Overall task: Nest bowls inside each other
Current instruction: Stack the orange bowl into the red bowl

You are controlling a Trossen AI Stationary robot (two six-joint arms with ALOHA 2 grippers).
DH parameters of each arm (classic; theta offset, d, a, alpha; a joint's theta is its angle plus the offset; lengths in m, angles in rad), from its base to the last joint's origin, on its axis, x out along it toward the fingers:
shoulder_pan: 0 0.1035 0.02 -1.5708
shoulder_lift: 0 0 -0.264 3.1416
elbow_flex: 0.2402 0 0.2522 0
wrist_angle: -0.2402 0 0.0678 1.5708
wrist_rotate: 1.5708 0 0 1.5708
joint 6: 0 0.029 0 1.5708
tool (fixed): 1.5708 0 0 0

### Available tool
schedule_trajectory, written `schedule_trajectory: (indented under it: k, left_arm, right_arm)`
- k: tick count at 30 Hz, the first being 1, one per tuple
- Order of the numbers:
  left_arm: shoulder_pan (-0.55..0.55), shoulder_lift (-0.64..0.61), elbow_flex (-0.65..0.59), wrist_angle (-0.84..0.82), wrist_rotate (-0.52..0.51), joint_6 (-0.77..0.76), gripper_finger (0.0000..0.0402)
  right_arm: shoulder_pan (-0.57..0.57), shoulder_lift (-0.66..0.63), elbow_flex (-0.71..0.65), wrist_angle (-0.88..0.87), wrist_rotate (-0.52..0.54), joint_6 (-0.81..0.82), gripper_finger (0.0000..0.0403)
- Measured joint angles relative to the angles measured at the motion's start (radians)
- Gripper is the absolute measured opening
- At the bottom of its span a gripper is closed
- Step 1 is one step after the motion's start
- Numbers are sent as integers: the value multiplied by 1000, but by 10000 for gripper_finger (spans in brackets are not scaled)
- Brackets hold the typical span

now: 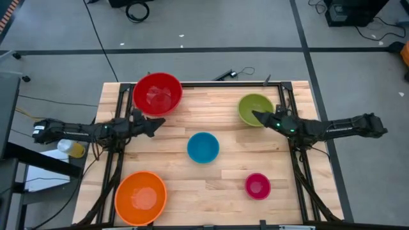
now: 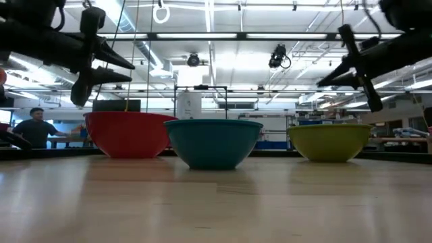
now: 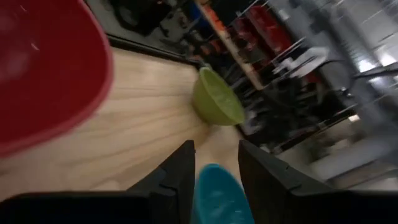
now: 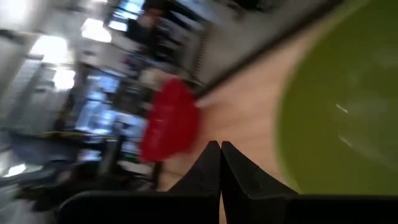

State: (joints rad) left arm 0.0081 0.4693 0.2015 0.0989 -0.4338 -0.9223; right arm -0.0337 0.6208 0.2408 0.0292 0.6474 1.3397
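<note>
Five bowls stand apart, upright on their bases, on the wooden table [image 1: 223, 128]: red [image 1: 157, 93] far left, olive green [image 1: 254, 107] far right, blue [image 1: 203, 147] in the middle, orange [image 1: 140, 197] near left, magenta pink [image 1: 257, 186] near right. My left gripper [image 1: 161, 122] hovers open just off the red bowl's near rim, above the table, and points toward the blue bowl [image 3: 217, 196]. My right gripper [image 1: 255, 114] is shut and hangs in the air over the green bowl's near rim [image 4: 336, 106]. Neither holds anything.
A dark frame rail [image 1: 223, 84] runs along the table's far edge, with cables behind it. Bare wood lies between the bowls. In the low view a person [image 2: 32, 128] stands in the room beyond the table, far left.
</note>
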Motion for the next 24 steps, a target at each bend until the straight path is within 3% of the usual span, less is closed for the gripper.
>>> schedule_trajectory:
  k: [4, 10, 12, 17, 24]
  left_arm:
    - [32, 43, 57, -18, 32, 56, 125]
    - [56, 118, 127, -29, 39, 145, 125]
    - [76, 142, 150, -59, 45, 149, 125]
    - [160, 200, 181, -75, 196, 167, 125]
    - [220, 233, 206, -72, 281, 205, 126]
  right_arm:
    - [-48, 152, 117, -207, -136, 118, 6]
    - [-125, 321, 293, -398, -342, 41, 6]
    - [-154, 349, 354, -437, -389, -28, 6]
    - [-232, 376, 459, -517, -497, -202, 14]
    - [-323, 365, 477, -517, -619, -322, 53]
